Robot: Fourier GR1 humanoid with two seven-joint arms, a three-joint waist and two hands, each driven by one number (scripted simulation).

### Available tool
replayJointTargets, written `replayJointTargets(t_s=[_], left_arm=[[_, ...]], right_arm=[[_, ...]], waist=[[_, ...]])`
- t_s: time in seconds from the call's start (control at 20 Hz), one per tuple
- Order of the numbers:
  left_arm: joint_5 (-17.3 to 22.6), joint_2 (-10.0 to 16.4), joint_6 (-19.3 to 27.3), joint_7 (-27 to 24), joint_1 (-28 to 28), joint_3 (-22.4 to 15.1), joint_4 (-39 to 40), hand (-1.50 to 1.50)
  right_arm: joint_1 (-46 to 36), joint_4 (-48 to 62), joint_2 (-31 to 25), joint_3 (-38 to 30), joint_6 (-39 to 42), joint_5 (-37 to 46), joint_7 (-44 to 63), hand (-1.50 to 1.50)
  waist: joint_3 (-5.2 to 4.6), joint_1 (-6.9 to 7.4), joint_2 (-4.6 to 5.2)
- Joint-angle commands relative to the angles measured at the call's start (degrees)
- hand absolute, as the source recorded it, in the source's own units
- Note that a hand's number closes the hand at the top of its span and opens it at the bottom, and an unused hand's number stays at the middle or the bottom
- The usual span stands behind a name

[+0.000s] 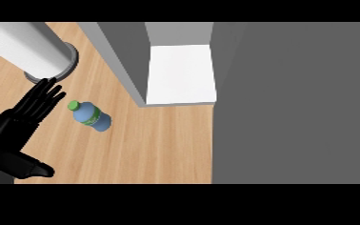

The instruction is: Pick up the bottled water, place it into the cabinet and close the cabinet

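The bottled water (91, 115), pale blue with a green cap and green label, stands on the wooden counter (155, 148), its cap pointing up-left. My left hand (25, 119) shows at the left edge, just left of the bottle and apart from it, with its fingers straight. The cabinet (181, 74) stands to the upper right of the bottle with its white inside showing and a grey panel (116, 59) slanting along its left side. My right hand is out of view.
A white cylinder (32, 45) on a round grey base (67, 66) stands at the upper left, just above my left hand. A broad grey surface (288, 105) fills the whole right side.
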Motion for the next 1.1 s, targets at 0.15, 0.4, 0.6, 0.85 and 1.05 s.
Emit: replayJointTargets(t_s=[0.15, 0.4, 0.6, 0.85, 1.05], left_arm=[[-10.1, -0.4, 2.4, -9.9, -6.2, -0.2, 14.4, -1.5], [-15.3, -1.5, 4.5, -15.2, -9.5, -2.0, 23.6, -1.5], [-17.8, -0.1, 4.0, -19.1, -13.3, -2.2, 33.1, -1.5], [-21.7, -0.5, 6.2, -25.7, -14.8, -3.0, 40.9, -1.5], [-24.9, -2.3, 10.3, -32.7, -16.7, -3.4, 48.6, -1.5]], right_arm=[[4.5, -10.5, 0.1, -1.8, -0.4, -11.5, 2.4, -1.5], [6.8, -10.7, -1.2, -3.1, 1.1, -12.9, 1.3, -1.5], [5.0, -8.2, 0.1, -0.5, 0.3, -10.2, 0.6, -1.5], [4.8, -9.6, -2.0, -2.0, -0.9, -13.8, 1.5, -1.5], [8.4, -9.4, -1.1, -1.4, 3.2, -11.6, -2.3, -1.5]], waist=[[-0.03, -0.41, 0.06], [-0.04, -0.8, 0.08], [-0.03, 0.17, 0.28], [-0.08, 0.16, 0.35], [-0.11, -0.91, 0.31]])
